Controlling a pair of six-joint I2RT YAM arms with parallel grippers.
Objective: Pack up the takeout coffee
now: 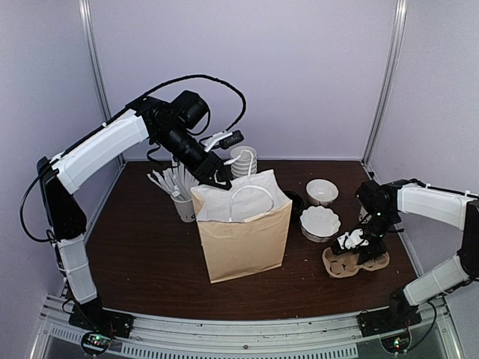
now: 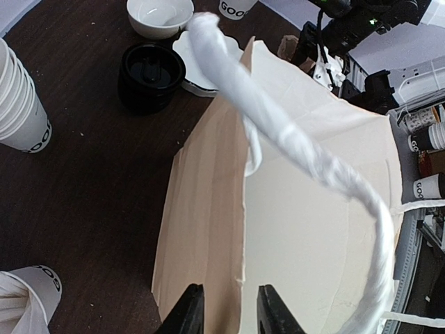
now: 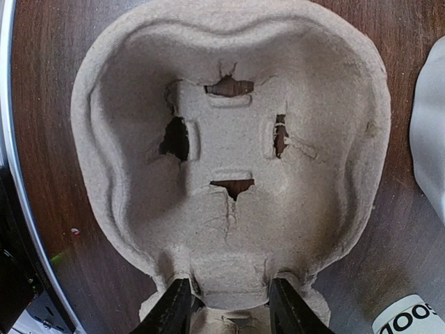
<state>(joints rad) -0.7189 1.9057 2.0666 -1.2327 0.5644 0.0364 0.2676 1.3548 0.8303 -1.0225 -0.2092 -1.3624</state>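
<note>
**Centre.** A brown paper bag (image 1: 243,232) stands upright on the dark table (image 1: 150,254) with its mouth open. A twisted white handle (image 2: 292,139) arches over the opening. The left gripper (image 2: 231,307) hangs over the back-left corner of the bag's rim. Its jaws are narrowly parted, one finger outside the brown wall and one inside, with the rim between them. No firm pinch can be seen.

**Right side.** A moulded pulp cup carrier (image 3: 229,160) lies flat on the table. The right gripper (image 3: 231,306) stands over the narrow middle of the carrier. Its jaws are drawn in on a ridge of pulp that fills the gap between the fingers.

**Task items.** The paper cup (image 2: 236,7), lettered "GOO" in black, sits on the table beyond a scalloped white dish (image 2: 198,59). It is near the carrier and outside the bag, and the right wrist view shows only a corner of it. The black lid (image 2: 149,73) lies apart from the cup, just beside the scalloped dish, between the dish and the bag.

**Background.** A round white bowl (image 1: 322,191) sits behind the dish. A nested stack of white cups (image 1: 244,160) stands behind the bag, and a cup of white straws (image 1: 178,193) stands to the bag's left.
</note>
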